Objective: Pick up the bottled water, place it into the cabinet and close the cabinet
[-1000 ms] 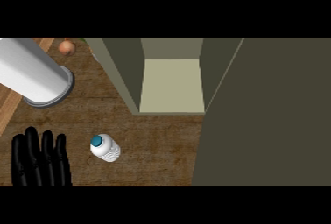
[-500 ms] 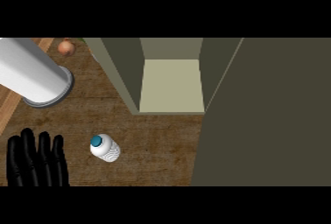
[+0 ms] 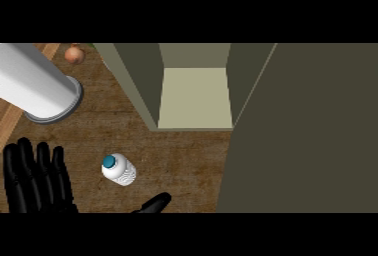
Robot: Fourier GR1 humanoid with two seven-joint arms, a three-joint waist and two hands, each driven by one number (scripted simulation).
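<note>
The bottled water (image 3: 119,170), white with a teal cap, is on the wooden counter (image 3: 184,155) in front of the cabinet. The cabinet (image 3: 196,95) is open, and its pale inner floor shows bare. Its door (image 3: 303,130) stands swung out as a wide dark panel on the right. My left hand (image 3: 37,177) rests open at the lower left, fingers up, a little left of the bottle and apart from it. The black thumb of my left hand (image 3: 153,203) pokes in from the lower edge, just below and right of the bottle without touching it.
A large shiny metal cylinder (image 3: 37,85) stands at the upper left. Behind it, near the back edge, lies a small brown onion-like thing (image 3: 74,54). The open door covers the right side of the counter.
The thumb of my left hand has come into view at the lower edge beside the bottle. The left hand has moved a little left and up in the view; the bottle and the cabinet have stayed where they were.
</note>
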